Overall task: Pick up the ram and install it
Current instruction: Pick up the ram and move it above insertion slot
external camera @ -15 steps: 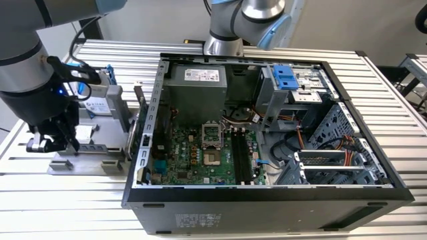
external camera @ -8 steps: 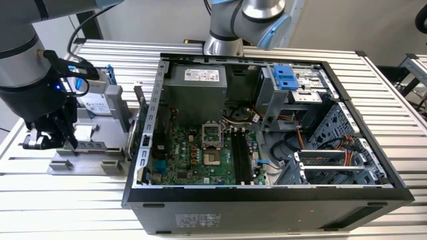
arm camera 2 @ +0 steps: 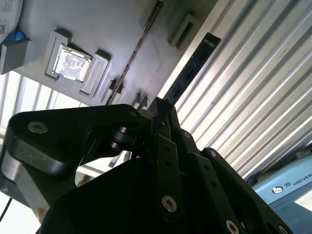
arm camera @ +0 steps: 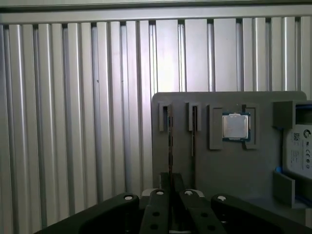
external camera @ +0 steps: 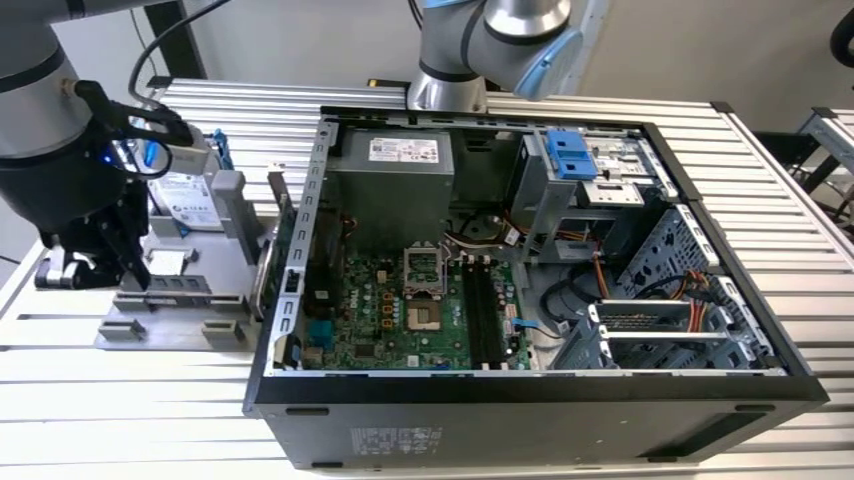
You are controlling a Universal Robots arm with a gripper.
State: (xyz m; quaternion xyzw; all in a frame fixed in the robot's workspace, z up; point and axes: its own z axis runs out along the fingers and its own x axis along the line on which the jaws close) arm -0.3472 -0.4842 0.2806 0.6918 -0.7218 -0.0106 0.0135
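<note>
Gripper [external camera: 78, 268] stands at the exterior view's left edge, at the grey parts holder [external camera: 171, 325], well apart from the open computer case [external camera: 747, 385]. In the second wrist view its fingers [arm camera 2: 165, 146] are clamped on the ram [arm camera 2: 195, 66], which juts out over the ribbed table [arm camera 2: 253, 97].

Nothing I can read out w/ confidence from here. PSU label [external camera: 400, 150]: white, print too small for me. Case sticker [external camera: 395, 438] on the outer side wall: tiny lines, illegible. HDD [external camera: 183, 200] has a white label w/ symbols, seen in ext view and first wrist view [arm camera: 298, 151]; I can't make out the chars. Ram [arm camera 2: 195, 63] has a small pale tag at its far end in second wrist view, unreadable. Blue arm cap [arm camera 2: 287, 190] has dark lettering, cut off at the frame edge.
</note>
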